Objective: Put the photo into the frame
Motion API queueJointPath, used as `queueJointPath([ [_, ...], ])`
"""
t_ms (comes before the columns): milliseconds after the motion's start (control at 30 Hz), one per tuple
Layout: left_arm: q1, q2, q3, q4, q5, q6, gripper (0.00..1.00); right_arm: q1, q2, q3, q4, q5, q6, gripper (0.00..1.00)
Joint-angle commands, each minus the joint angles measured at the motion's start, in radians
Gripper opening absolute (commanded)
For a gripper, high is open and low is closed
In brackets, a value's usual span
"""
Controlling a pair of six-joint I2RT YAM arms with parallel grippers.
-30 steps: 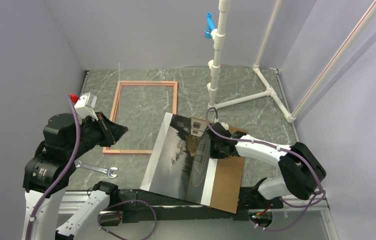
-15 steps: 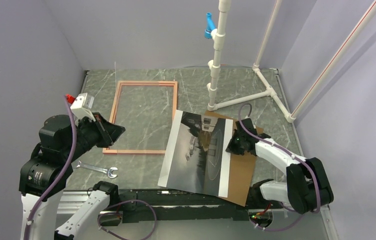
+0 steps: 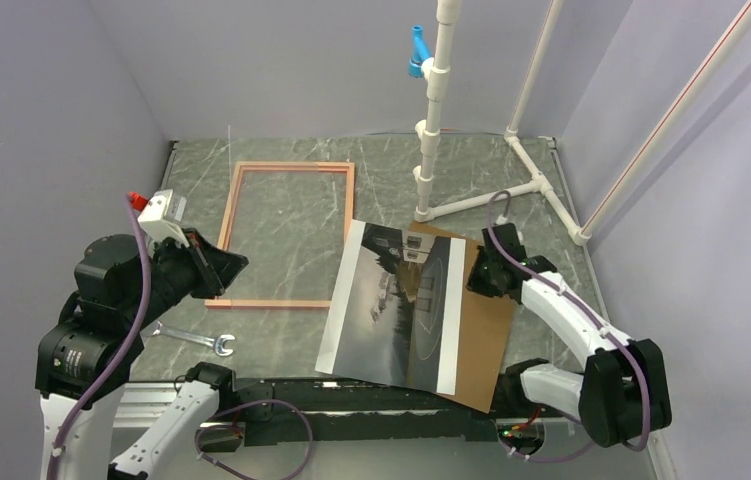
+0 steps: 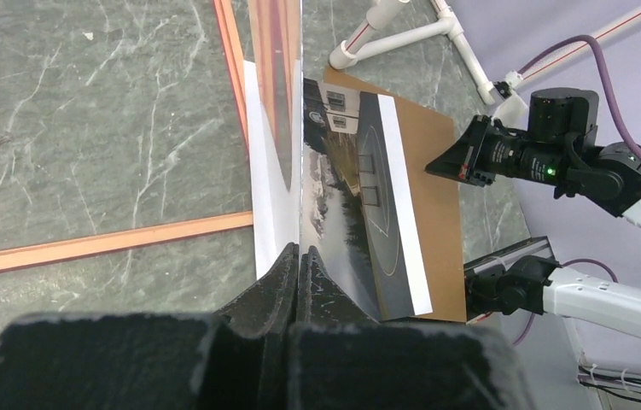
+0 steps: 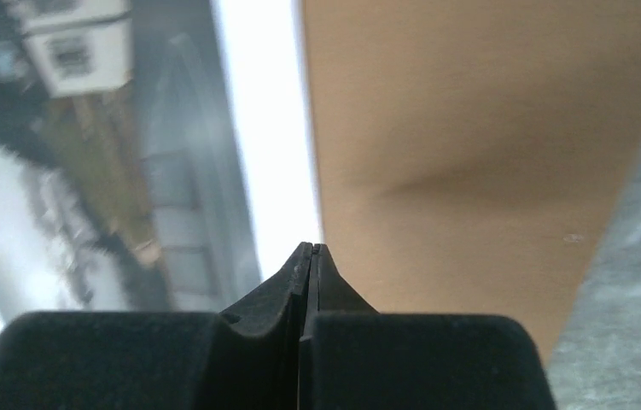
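The salmon frame (image 3: 289, 302) lies flat at the left middle of the table, nothing inside it. The photo (image 3: 396, 305) lies picture side up on a brown backing board (image 3: 488, 335), right of the frame. My left gripper (image 3: 241, 262) hovers over the frame's lower left corner. Its jaws are shut on a thin clear sheet (image 4: 276, 102) that stands edge-on and mirrors the frame (image 4: 112, 235) and the photo's white band. My right gripper (image 3: 473, 280) is shut and holds nothing. Its tips (image 5: 308, 246) sit over the board (image 5: 470, 128), just beside the photo's (image 5: 86, 171) right white band.
A metal wrench (image 3: 196, 340) lies near the front edge, below the frame. A white pipe stand (image 3: 431, 150) with a blue fitting (image 3: 417, 50) rises at the back, its feet spreading right. Grey walls close in the table on three sides.
My right gripper came off the photo's right edge and moved right, over the board. The photo slid right and settled on the board. The left arm drifted slightly left.
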Motion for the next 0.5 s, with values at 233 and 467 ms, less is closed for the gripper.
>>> queueJointPath([
  [233,0.003,-0.015,0.045,0.004,-0.076,0.017,0.00,0.577,0.271,0.294,-0.040,0.035,0.065,0.00],
  [467,0.002,0.023,0.225,-0.137,-0.211,0.065,0.00,0.762,0.556,0.629,0.042,-0.039,0.055,0.00],
])
